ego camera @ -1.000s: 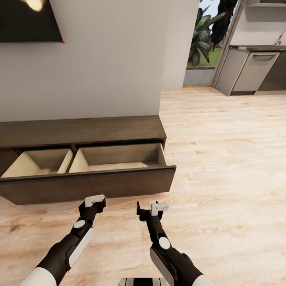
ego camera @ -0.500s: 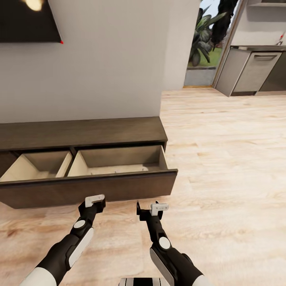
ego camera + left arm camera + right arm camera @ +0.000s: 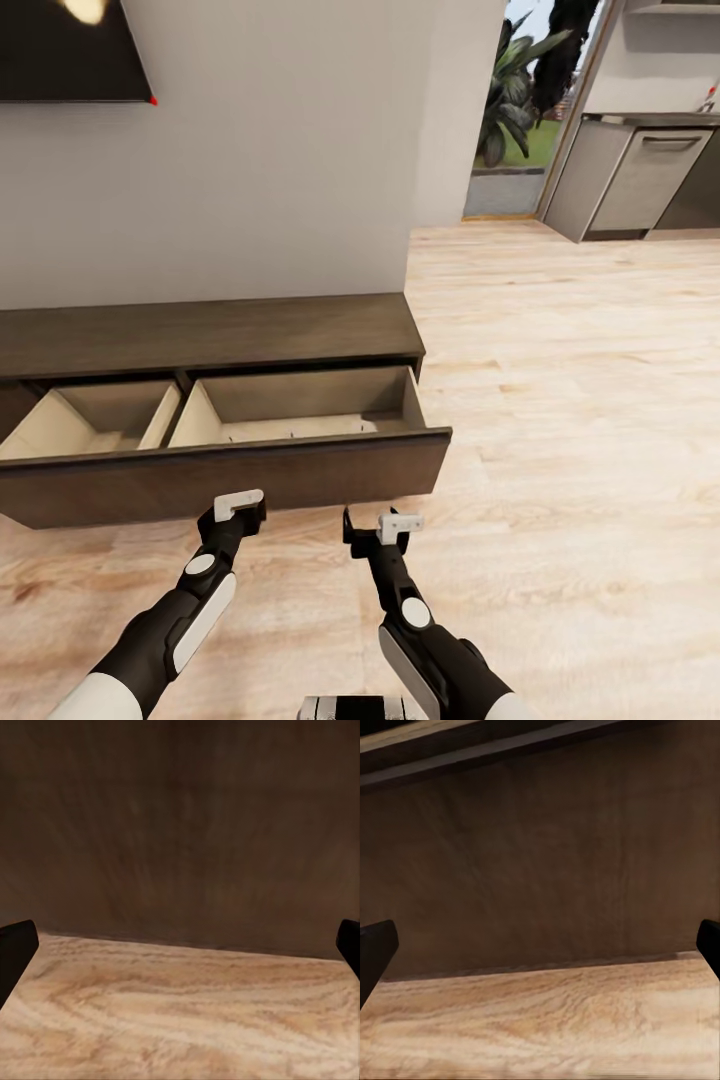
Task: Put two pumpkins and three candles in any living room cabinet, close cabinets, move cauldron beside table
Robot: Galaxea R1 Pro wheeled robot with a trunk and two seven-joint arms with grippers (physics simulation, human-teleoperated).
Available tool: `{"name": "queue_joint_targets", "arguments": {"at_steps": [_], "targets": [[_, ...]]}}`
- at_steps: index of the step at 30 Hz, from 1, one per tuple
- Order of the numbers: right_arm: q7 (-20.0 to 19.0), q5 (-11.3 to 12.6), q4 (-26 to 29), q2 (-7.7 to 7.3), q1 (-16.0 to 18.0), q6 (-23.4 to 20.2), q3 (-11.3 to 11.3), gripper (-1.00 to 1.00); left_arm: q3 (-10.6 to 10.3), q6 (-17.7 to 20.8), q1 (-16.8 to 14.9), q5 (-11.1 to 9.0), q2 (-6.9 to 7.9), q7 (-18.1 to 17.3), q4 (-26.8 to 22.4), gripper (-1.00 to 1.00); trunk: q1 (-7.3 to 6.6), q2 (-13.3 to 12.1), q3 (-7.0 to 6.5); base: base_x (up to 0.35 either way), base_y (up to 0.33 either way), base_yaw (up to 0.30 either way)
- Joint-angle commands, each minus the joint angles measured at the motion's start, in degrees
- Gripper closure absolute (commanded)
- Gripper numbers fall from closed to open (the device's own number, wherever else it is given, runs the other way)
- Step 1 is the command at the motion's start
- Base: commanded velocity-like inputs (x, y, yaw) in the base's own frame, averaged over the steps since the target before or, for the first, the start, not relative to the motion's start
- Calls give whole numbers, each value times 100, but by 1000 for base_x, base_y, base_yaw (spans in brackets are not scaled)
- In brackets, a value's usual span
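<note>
The cabinet point(image 3: 200, 335) is a long, low dark-brown unit against the white wall. Its wide drawer point(image 3: 230, 480) is pulled out, and of two beige compartments inside, the right one holds the candles, their wick tips just showing over the drawer front. My left gripper point(image 3: 238, 510) and right gripper point(image 3: 378, 525) hover low over the wood floor just short of the drawer front. Both are open with nothing between the fingers. The wrist views look at the dark drawer front point(image 3: 180, 832) point(image 3: 540, 870) from close up, with black fingertips point(image 3: 15, 949) point(image 3: 375, 949) wide apart at the edges. The pumpkins, cauldron and table are out of view.
A dark TV screen point(image 3: 60, 50) hangs on the wall above the cabinet. To the right the wood floor point(image 3: 580, 400) runs toward a doorway with a plant point(image 3: 510, 90) and grey kitchen units point(image 3: 640, 180).
The whole picture has shifted slightly, so the camera has moved and the cabinet sits a touch closer and lower. Both arms hold the same pose, and the drawer stays open.
</note>
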State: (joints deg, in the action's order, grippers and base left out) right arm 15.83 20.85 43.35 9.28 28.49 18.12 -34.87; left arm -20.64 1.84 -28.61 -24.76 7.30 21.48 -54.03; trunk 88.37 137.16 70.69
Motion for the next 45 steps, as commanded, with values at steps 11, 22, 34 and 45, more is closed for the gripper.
{"name": "queue_joint_targets", "arguments": {"at_steps": [11, 22, 34, 45], "targets": [[-110, 81, -28, -6, 7, -86, -21, -100, -32, 18, -4, -29, 8, 52, -11, -100, 241, 445, 202, 0, 0, 0], [-115, 86, -29, -6, 7, -98, -12, -100, -33, 19, -4, -29, 8, 58, -10, -100, 241, 445, 202, 7, 0, 0], [-115, 86, -29, -6, 7, -98, -11, -100, -29, 27, -4, -29, 1, 57, -4, -100, 241, 445, 202, 284, 0, 0], [-115, 86, -29, -6, 7, -98, -11, -100, -28, 27, -4, -29, 8, 57, -7, -100, 241, 445, 202, 266, 0, 0]]}}
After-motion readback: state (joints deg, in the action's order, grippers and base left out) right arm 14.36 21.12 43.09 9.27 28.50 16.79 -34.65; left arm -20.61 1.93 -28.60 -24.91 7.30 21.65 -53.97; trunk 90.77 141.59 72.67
